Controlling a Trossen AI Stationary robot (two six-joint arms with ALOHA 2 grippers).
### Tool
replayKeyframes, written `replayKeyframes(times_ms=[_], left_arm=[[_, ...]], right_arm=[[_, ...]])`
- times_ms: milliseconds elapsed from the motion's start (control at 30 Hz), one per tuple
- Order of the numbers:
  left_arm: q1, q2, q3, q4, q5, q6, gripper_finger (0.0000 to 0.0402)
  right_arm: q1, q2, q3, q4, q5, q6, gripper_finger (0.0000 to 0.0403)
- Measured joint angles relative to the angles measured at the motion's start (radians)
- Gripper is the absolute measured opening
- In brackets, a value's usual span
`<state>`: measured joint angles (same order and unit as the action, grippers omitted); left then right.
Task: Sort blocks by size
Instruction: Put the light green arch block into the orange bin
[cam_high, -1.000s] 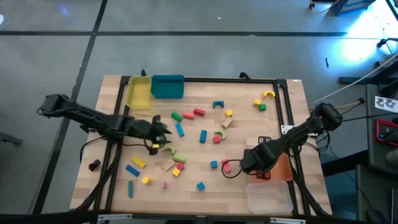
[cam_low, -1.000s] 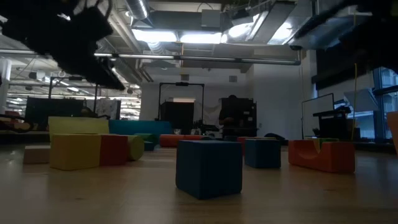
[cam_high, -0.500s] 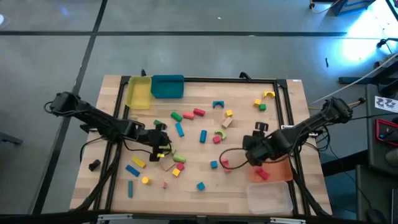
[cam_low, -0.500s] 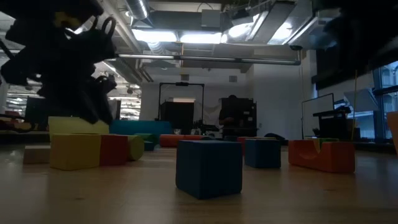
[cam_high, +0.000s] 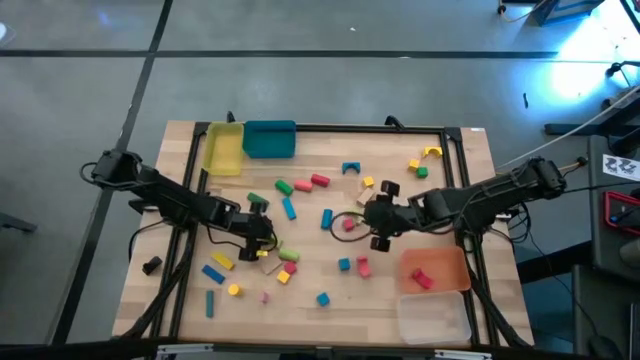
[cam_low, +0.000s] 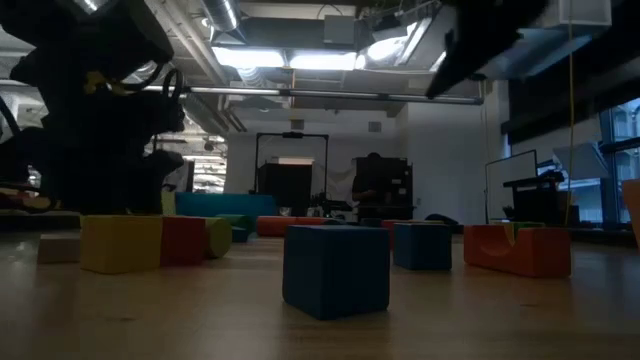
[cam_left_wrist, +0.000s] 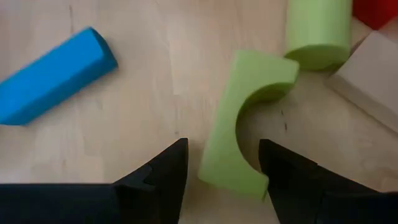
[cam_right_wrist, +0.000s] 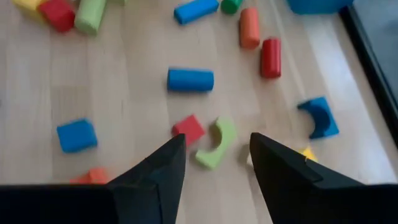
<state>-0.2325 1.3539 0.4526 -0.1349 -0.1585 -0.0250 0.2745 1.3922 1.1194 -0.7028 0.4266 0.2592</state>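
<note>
Coloured blocks lie scattered over the wooden table (cam_high: 320, 300). My left gripper (cam_high: 264, 240) is low at the left centre and open. In the left wrist view its fingers (cam_left_wrist: 168, 168) stand on either side of one leg of a light green arch (cam_left_wrist: 249, 93) that lies flat, beside a green cylinder (cam_left_wrist: 317, 28) and a tan block (cam_left_wrist: 370, 71). My right gripper (cam_high: 368, 214) is open and empty above the table's middle, over another green arch (cam_right_wrist: 214, 144) and a red cube (cam_right_wrist: 188, 129). My left gripper has its open fingers on either side of the near leg (cam_left_wrist: 230, 171) of the green arch, coming from above. The arch lies flat on the table. I cannot tell whether the fingers touch it.
An orange tray (cam_high: 445, 262) at the right holds a red block (cam_high: 420, 279); a clear tray (cam_high: 433, 318) is nearer the front edge. A yellow tray (cam_high: 223, 148) and a teal tray (cam_high: 269, 139) stand at the far left. A blue bar (cam_left_wrist: 53, 74) lies near my left gripper.
My right gripper has gone from over the orange tray toward the table's far left, to the middle; a red block now shows in the orange tray. My left gripper has gone a little toward the near edge and down, over the green arch.
</note>
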Motion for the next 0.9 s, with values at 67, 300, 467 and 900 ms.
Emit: replayKeyframes(times_ms=[67,300,467,900], left_arm=[[0.0,0.011,0.002,0.004,0.003,0.0,0.0163],[0.001,-0.017,0.0,0.005,-0.002,-0.019,0.0118],[0.029,-0.074,0.037,0.002,-0.003,-0.034,0.0118],[0.236,-0.256,0.169,0.018,-0.013,0.051,0.0119]], right_arm=[[-0.021,0.0,0.0,0.017,0.0,-0.024,0.0182],[-0.094,0.0,0.0,0.039,0.0,-0.059,0.0182],[-0.137,0.0,0.0,0.054,0.0,-0.059,0.0182],[-0.156,-0.001,0.0,0.035,-0.139,-0.059,0.0182]])
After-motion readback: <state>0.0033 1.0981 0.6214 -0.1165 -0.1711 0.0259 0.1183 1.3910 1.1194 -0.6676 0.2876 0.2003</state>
